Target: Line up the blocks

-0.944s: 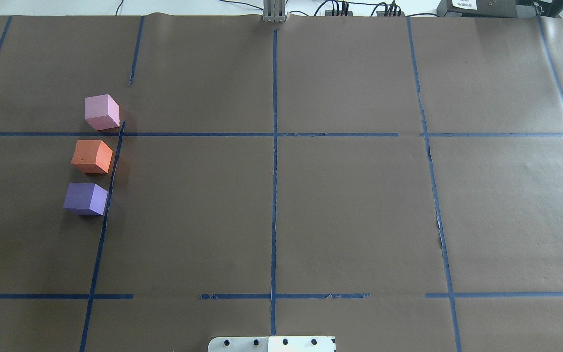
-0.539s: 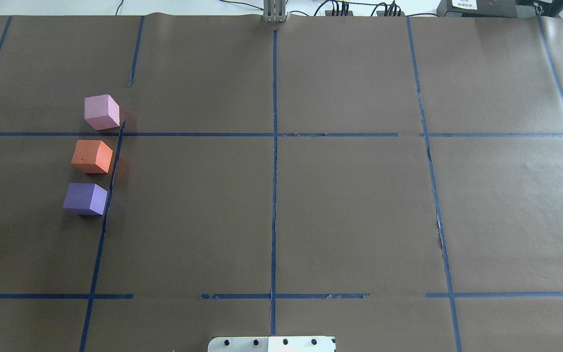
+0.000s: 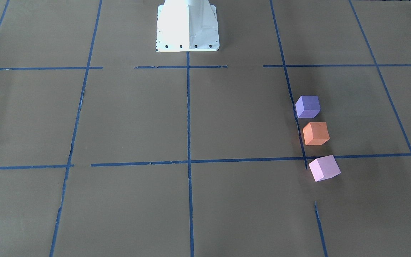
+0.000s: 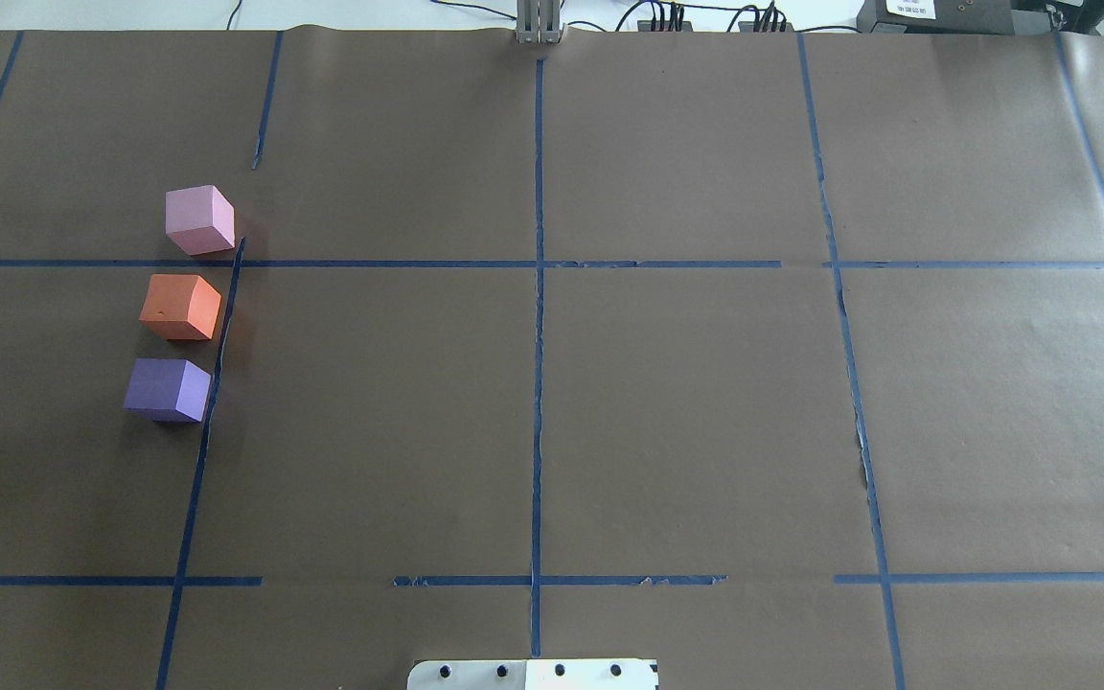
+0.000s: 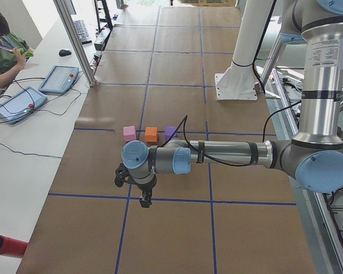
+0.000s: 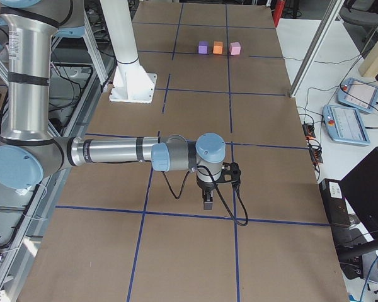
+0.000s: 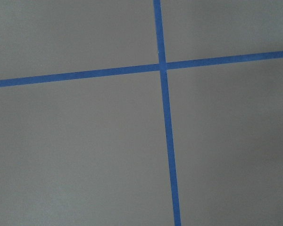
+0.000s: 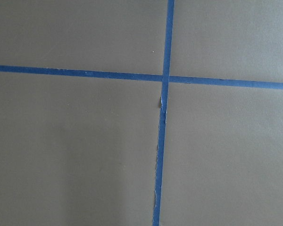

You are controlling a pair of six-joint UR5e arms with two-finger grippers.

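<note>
Left end effector hangs pointing down over the worktop toward its left end. It shows only from the side, so I cannot tell how far it is open, but it holds nothing. The same goes for the right end effector, toward the right end. On the left half, a row runs toward the far edge: purple block nearest the robot, then orange block, then pink block. They are slightly apart, just beside a blue tape line.

Orange block, violet-purple block, pale pink block, brown table paper, blue tape grid
</note>
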